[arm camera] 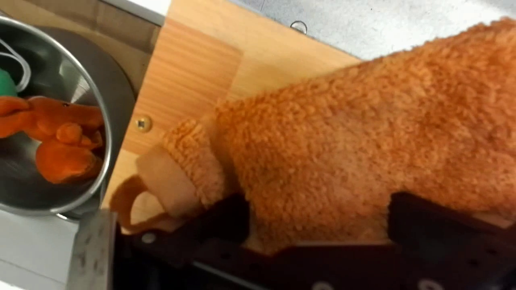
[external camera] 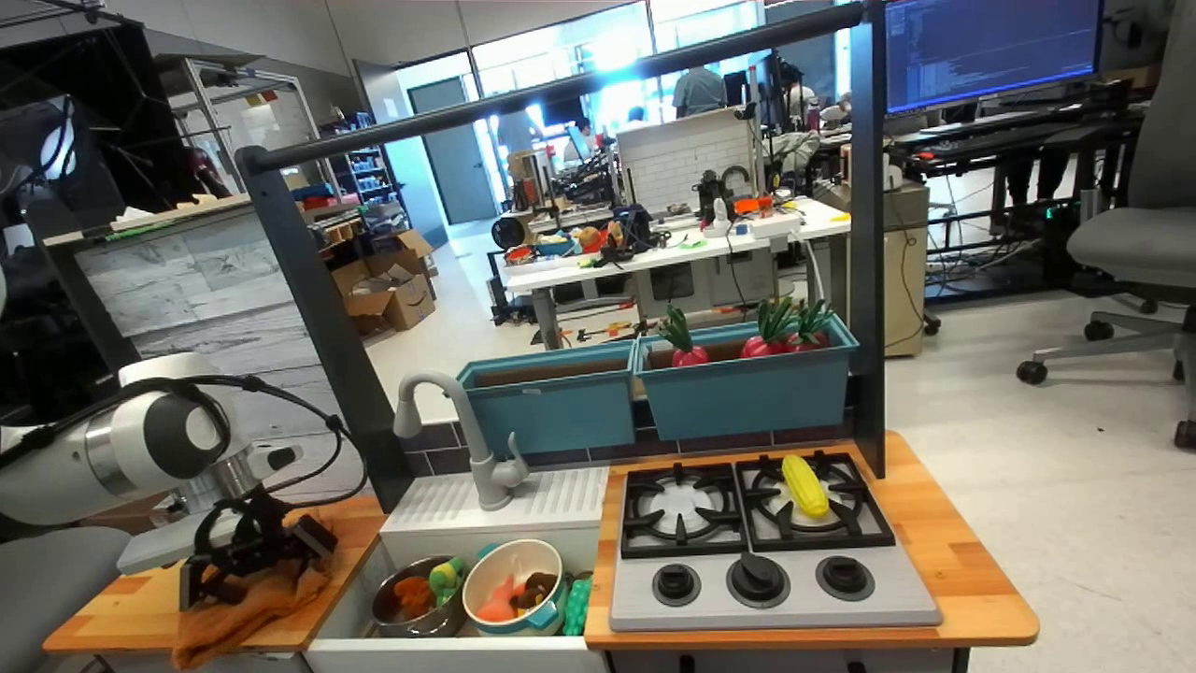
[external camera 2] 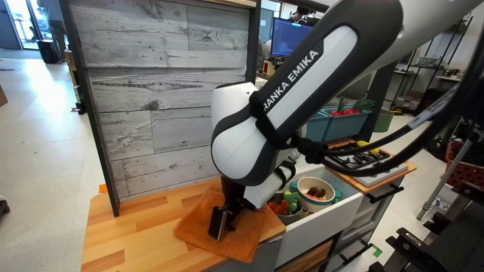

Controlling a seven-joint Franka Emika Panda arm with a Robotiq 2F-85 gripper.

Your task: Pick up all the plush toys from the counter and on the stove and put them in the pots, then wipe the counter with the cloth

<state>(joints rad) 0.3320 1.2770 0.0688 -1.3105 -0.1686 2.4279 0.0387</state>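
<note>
End effector (arm camera: 318,201) spread wide and set low over orange cloth (external camera 2: 244,238), nothing gripped; contact with cloth can't be told. Cloth is laid at left on desk (external camera 2: 140,241), near edge overhung. Looks fluffy, limp, light, not fragile; best pinched at a raised fold, likely, or by its loop (arm camera: 121,203). To the right, orange toy (arm camera: 66,161) and green toy (external camera: 446,579) are held in steel pot (arm camera: 18,187); coral toy (external camera: 500,603) and brown toy (external camera: 539,589) in pale pot (external camera: 492,567). Far right, yellow toy (external camera: 805,486) is seen on stove (external camera: 705,612), so potting is presumably unfinished. Probably light; softness can't be told; to be grasped across its narrow middle.
</note>
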